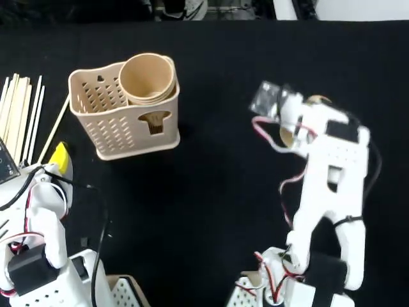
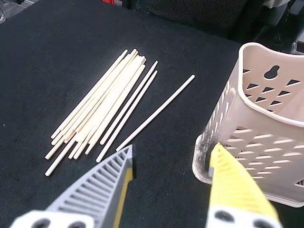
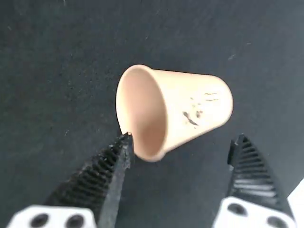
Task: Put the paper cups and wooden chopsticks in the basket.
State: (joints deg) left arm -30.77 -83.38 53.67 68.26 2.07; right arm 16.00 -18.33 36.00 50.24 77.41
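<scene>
On the black cloth [image 1: 217, 192] my right gripper [image 3: 183, 138] gapes wide astride the tipped paper cup [image 3: 180, 104], ready to clamp; my left gripper [image 2: 171, 146] gapes empty, chopsticks [image 2: 102, 104] just ahead.

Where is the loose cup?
In the right wrist view the loose cup lies on its side just inside the right gripper's open jaws, well right of the basket.

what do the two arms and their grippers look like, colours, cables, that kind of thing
The left arm and right arm are white shells with black motors and loose red, black and white cables. The left gripper has one grey and one yellow ribbed, pointed finger. The right gripper has two black ribbed fingers on white mounts with screw holes.
</scene>
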